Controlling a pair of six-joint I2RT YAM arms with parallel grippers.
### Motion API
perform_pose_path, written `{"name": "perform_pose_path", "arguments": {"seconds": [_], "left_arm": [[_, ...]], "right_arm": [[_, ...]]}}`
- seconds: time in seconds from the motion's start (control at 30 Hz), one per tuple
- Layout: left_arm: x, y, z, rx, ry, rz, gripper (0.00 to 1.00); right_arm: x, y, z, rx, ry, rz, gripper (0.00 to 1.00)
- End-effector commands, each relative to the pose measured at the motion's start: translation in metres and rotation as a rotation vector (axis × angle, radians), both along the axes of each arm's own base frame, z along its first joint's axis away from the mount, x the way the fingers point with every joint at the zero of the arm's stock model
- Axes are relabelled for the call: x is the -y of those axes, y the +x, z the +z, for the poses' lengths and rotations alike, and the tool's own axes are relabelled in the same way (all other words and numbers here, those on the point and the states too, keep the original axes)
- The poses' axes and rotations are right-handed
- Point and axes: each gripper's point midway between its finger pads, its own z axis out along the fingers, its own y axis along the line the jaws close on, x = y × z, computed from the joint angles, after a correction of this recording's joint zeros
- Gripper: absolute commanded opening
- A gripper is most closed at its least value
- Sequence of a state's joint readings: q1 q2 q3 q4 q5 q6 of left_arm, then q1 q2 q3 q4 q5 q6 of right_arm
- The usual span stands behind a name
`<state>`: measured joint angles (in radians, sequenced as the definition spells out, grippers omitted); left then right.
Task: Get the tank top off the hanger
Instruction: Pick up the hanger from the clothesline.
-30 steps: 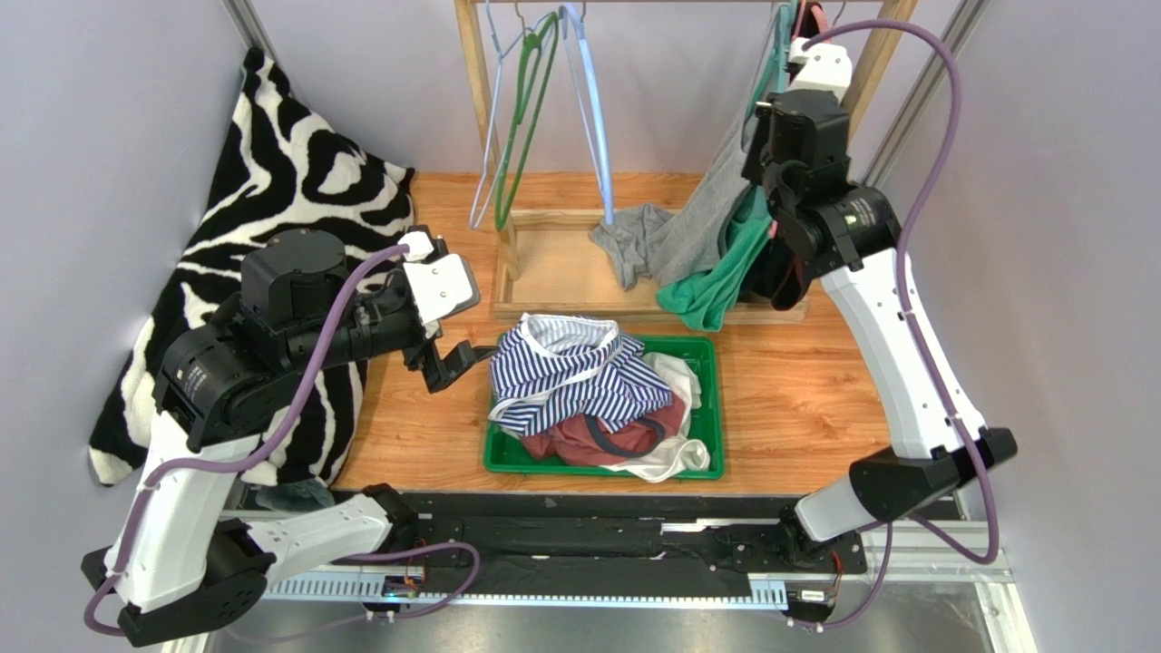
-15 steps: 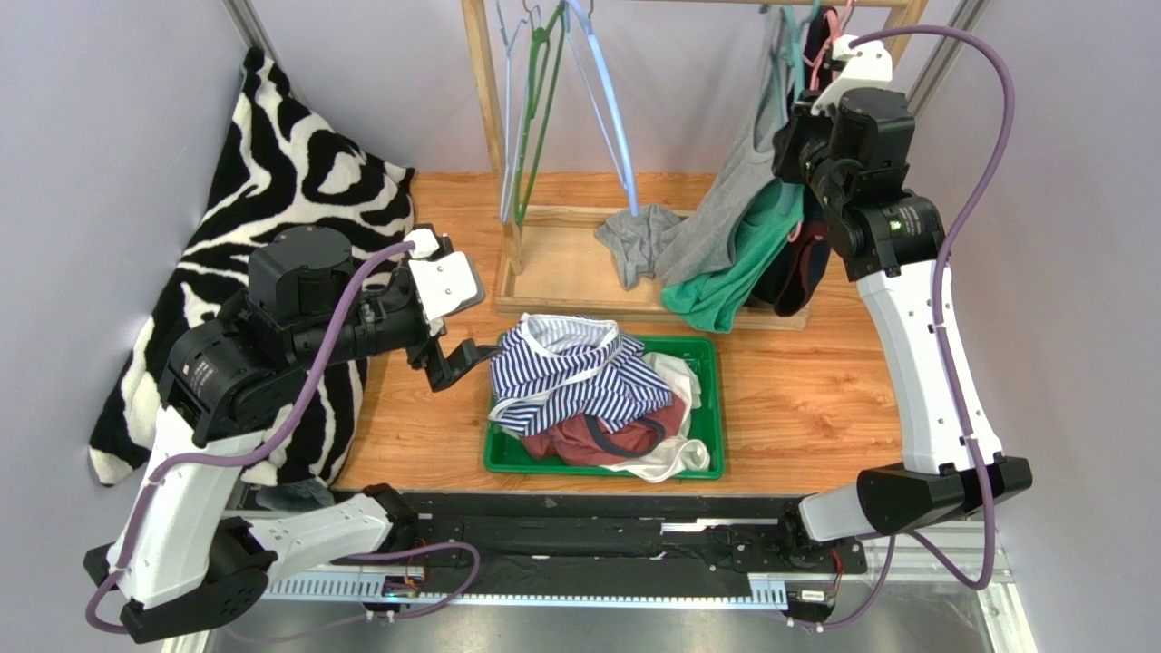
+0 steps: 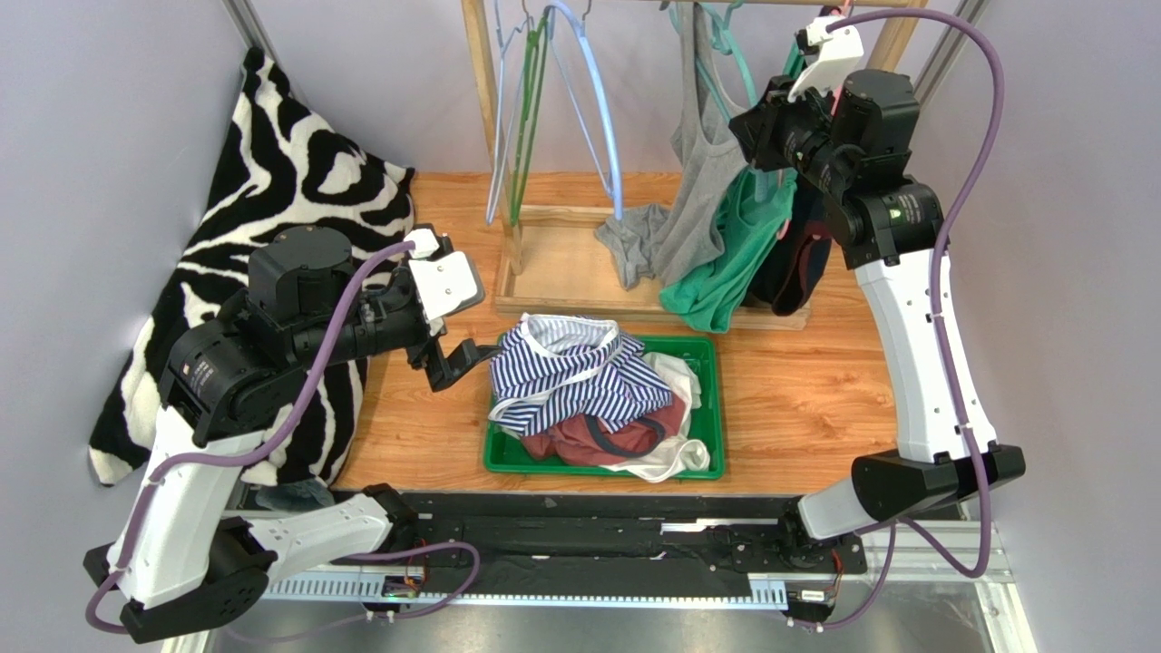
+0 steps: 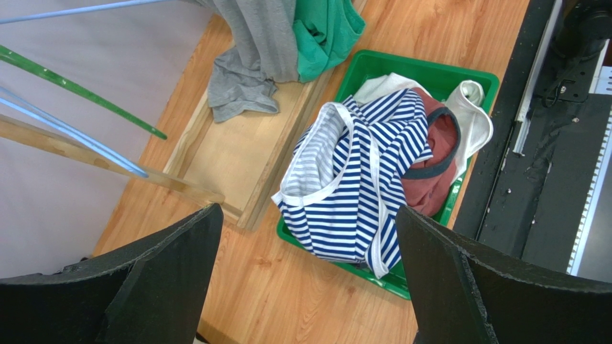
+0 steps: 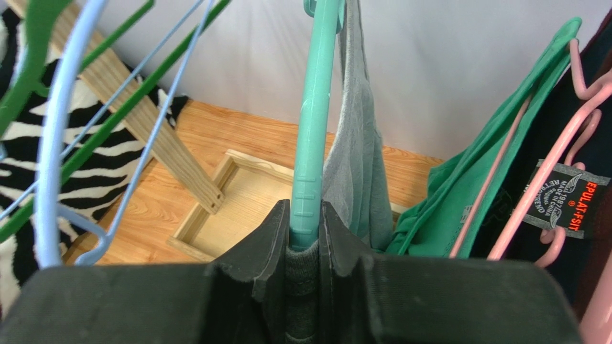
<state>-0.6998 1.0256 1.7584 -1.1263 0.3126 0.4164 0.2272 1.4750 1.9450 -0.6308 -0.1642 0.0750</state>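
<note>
A grey tank top (image 3: 699, 170) hangs from a teal hanger (image 3: 721, 30) on the wooden rail, its lower end trailing onto the rack's base. My right gripper (image 3: 766, 127) is shut on the teal hanger (image 5: 313, 129), with a fold of grey tank top (image 5: 357, 150) pinched under it between the fingers (image 5: 267, 236). The right gripper (image 5: 305, 223) sits high, close to the rail. My left gripper (image 3: 458, 365) hovers open over the table just left of the green tray (image 3: 710, 357). In the left wrist view the left gripper (image 4: 305, 218) holds nothing.
The tray holds a blue-striped top (image 3: 573, 374), a maroon one and a white one. Empty blue and green hangers (image 3: 545, 95) hang left on the rail. A green top (image 3: 736, 252) and a black garment on a pink hanger (image 5: 553, 136) hang right. A zebra blanket (image 3: 293, 150) lies far left.
My right arm has risen and swung left along the rail, carrying the teal hanger and grey tank top with it. The empty hangers have swayed. The left arm has stayed put.
</note>
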Motion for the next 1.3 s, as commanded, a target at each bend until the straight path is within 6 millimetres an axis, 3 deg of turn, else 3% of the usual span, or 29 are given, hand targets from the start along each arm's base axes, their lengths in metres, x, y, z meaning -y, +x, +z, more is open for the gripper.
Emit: {"name": "perform_pose_path", "arguments": {"seconds": [0.0,0.13,0.17,0.23,0.27,0.37,0.57,0.67,0.77,0.87,0.97,1.03,1.27], "left_arm": [[0.003,0.002,0.009,0.009,-0.034,0.003,0.99],[0.002,0.001,0.010,0.012,-0.035,0.005,0.99],[0.002,0.002,0.010,0.011,-0.035,0.008,0.99],[0.002,0.001,0.011,0.011,-0.037,0.008,0.99],[0.002,0.002,0.010,0.009,-0.037,0.009,0.99],[0.002,0.001,0.011,0.011,-0.041,0.008,0.99],[-0.001,0.001,0.012,0.019,-0.039,0.018,0.99],[0.000,0.001,0.012,0.017,-0.041,0.016,0.99],[0.000,0.002,0.011,0.014,-0.039,0.021,0.99],[0.000,0.003,0.009,0.013,-0.034,0.021,0.99],[0.001,0.004,0.008,0.013,-0.031,0.022,0.99],[-0.001,0.003,0.010,0.016,-0.033,0.029,0.99],[-0.002,0.004,0.009,0.017,-0.031,0.030,0.99]], "right_arm": [[-0.003,-0.058,0.118,0.367,0.102,0.092,0.00],[-0.014,-0.075,0.096,0.284,0.132,0.163,0.00],[-0.017,-0.073,0.076,0.234,0.131,0.170,0.00],[-0.020,-0.079,0.060,0.191,0.137,0.187,0.00],[-0.024,-0.076,0.038,0.133,0.133,0.197,0.00],[-0.036,-0.084,0.004,0.055,0.100,0.241,0.00],[-0.039,-0.110,-0.005,0.016,0.080,0.268,0.00],[-0.030,-0.127,0.019,0.074,0.090,0.248,0.00],[-0.023,-0.155,0.067,0.225,0.124,0.263,0.00],[-0.012,-0.199,0.122,0.397,0.194,0.285,0.00],[-0.008,-0.238,0.160,0.527,0.252,0.338,0.00],[-0.005,-0.260,0.177,0.583,0.276,0.368,0.00],[0.007,-0.305,0.217,0.732,0.293,0.394,0.00]]}}
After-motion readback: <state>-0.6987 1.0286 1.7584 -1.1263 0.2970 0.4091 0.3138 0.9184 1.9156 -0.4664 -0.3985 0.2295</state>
